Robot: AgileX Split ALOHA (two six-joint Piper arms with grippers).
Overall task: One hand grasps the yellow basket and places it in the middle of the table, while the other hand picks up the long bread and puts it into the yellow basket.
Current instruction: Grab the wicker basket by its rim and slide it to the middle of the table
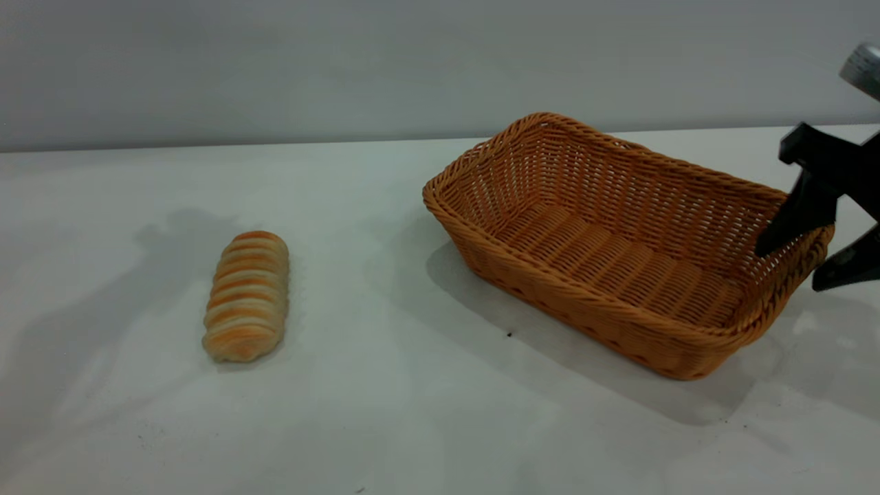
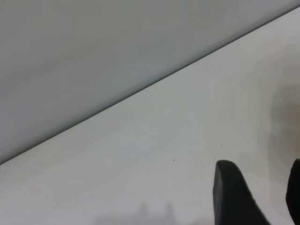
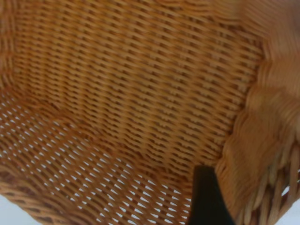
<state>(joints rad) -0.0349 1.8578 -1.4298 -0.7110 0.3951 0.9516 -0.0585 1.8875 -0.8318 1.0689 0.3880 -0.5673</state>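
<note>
Exterior view: right gripper (image 1: 804, 258) straddles the yellow basket (image 1: 619, 240) rim.

The wide, flat white table (image 1: 385, 412) with faint dark specks is carrying two things. A large orange-yellow woven wicker basket (image 1: 550, 289) is sitting toward three o'clock, set at an angle. An oblong bread roll with orange-brown and cream ridges (image 1: 246, 295) is lying toward nine o'clock, well apart from it.
</note>
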